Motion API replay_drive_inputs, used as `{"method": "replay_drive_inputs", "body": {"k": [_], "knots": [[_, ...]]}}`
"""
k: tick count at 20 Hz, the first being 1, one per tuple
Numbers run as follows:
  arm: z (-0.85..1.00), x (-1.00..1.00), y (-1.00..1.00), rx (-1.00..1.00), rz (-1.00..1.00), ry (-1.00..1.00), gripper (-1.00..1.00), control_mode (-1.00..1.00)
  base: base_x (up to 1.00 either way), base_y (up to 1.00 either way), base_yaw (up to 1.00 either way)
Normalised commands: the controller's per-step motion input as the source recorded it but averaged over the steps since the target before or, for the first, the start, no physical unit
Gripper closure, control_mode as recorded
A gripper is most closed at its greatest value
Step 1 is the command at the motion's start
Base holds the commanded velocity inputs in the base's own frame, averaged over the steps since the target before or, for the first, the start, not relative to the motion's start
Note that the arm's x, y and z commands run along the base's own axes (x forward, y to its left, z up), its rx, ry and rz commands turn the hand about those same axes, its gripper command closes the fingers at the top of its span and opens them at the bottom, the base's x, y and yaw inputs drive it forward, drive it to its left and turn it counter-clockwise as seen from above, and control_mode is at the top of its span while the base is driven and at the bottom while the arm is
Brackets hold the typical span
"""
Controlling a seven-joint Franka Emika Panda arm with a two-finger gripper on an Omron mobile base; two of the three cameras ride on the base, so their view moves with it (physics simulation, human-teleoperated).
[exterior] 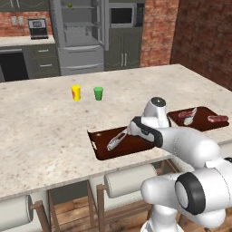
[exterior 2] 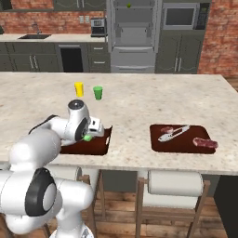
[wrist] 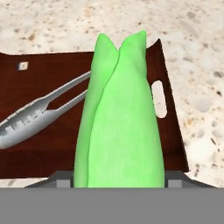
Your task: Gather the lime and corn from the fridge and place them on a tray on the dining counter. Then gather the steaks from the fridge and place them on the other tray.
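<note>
The tool [exterior 2: 88,135] holds a green corn husk [wrist: 119,118] above the left brown tray [wrist: 43,131], beside silver tongs [wrist: 39,113]. No writing reads on the 2 cups [exterior: 76,93] on the surface [exterior: 41,131]

Bright green corn husk [wrist: 119,118], dark reddish-brown trays [exterior: 102,149], silver tongs [wrist: 35,116], beige speckled tabletop [exterior 2: 135,100], yellow cup [exterior: 75,93], green cup [exterior: 98,93], pink steak [exterior 2: 205,143].

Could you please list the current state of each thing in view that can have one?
Two-finger gripper: shut on the green-husked corn.
Green-husked corn: held above the near dark wooden tray.
Near dark wooden tray: holds silver tongs.
Far dark wooden tray: holds two reddish steaks and a silver utensil.
Grey steel fridge: doors open.
</note>
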Motion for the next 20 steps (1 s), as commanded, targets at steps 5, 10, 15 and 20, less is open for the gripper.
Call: {"method": "replay_drive_inputs", "body": {"k": [5,10,15,20], "knots": [[-0.39,0.33,0.00,0.00,-0.04,0.00,1.00,-1.00,0.00,0.00,0.00],[-0.42,0.25,0.00,0.00,-0.05,0.00,1.00,-1.00,0.00,0.00,0.00],[-0.33,0.21,0.00,0.00,-0.04,0.00,1.00,-1.00,0.00,0.00,0.00],[-0.32,0.13,0.00,0.01,-0.03,0.00,1.00,-1.00,0.00,0.00,0.00]]}}
